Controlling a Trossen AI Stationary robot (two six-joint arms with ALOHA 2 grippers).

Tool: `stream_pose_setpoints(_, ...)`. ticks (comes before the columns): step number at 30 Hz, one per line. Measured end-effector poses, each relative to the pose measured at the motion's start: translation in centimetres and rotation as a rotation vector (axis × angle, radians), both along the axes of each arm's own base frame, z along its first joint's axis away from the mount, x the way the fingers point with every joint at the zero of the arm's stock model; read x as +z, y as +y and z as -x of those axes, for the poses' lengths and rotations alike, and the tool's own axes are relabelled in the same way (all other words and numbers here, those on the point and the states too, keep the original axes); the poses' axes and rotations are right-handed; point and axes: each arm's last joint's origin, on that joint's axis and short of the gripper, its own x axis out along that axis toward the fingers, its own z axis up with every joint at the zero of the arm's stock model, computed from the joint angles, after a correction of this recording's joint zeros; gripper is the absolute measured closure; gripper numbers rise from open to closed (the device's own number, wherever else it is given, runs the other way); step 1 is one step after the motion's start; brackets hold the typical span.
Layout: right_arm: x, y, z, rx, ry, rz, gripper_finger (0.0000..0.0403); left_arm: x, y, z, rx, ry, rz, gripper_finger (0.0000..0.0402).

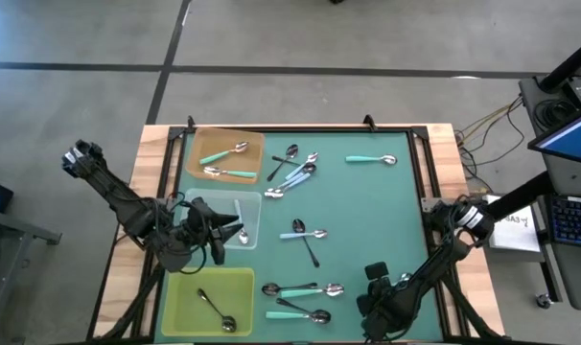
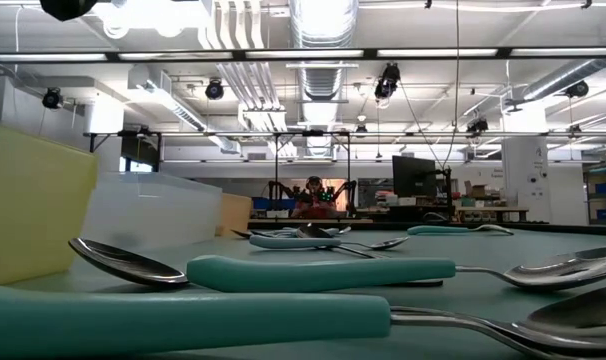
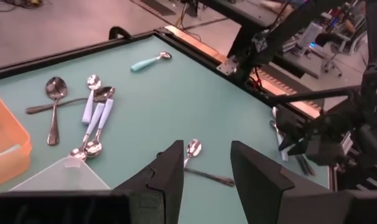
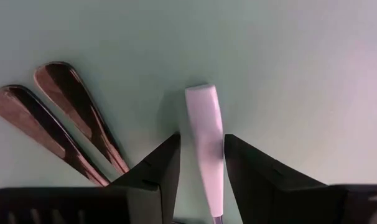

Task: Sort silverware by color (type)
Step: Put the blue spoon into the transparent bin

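Spoons lie scattered on the green mat [image 1: 367, 211]: a cluster [image 1: 295, 168] at the far middle, a lone teal-handled one [image 1: 370, 159], a crossed pair [image 1: 308, 235], and two teal-handled ones [image 1: 300, 287] [image 1: 300, 313] near the front edge. My right gripper [image 1: 375, 276] [image 4: 201, 137] points down, open, astride a pale handle's free end [image 4: 204, 118] lying on the mat. My left gripper [image 1: 235, 228] [image 3: 206, 146] hangs open and empty over the clear tray [image 1: 257, 203]. My right gripper stands over the pale handle's free end [image 4: 203, 106] from above, one finger on each side and lying across the handle. The handle lies flat on the mat. Whether the fingers touch it, I cannot tell.
An orange tray [image 1: 190, 144] holds two teal-handled spoons. The clear tray holds a pale-handled one. The yellow-green tray [image 1: 175, 287] holds a black-handled one. Two dark shiny handles [image 4: 70, 124] lie close beside the right gripper. Black rails frame the mat.
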Motion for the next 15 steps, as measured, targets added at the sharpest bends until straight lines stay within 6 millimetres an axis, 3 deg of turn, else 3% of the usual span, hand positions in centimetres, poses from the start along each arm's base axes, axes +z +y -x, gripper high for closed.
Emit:
stream_pose_setpoints(11,-0.3,-0.2,-0.1,-0.087,0.003,0.005,0.0363,0.9,-0.1,-0.3,0.081,-0.120,0.024,0.0287)
stream_pose_setpoints(15,-0.4,-0.3,-0.1,-0.103,0.008,0.018,0.0363,1.1,-0.1,-0.4,0.097,-0.144,0.012,0.0287)
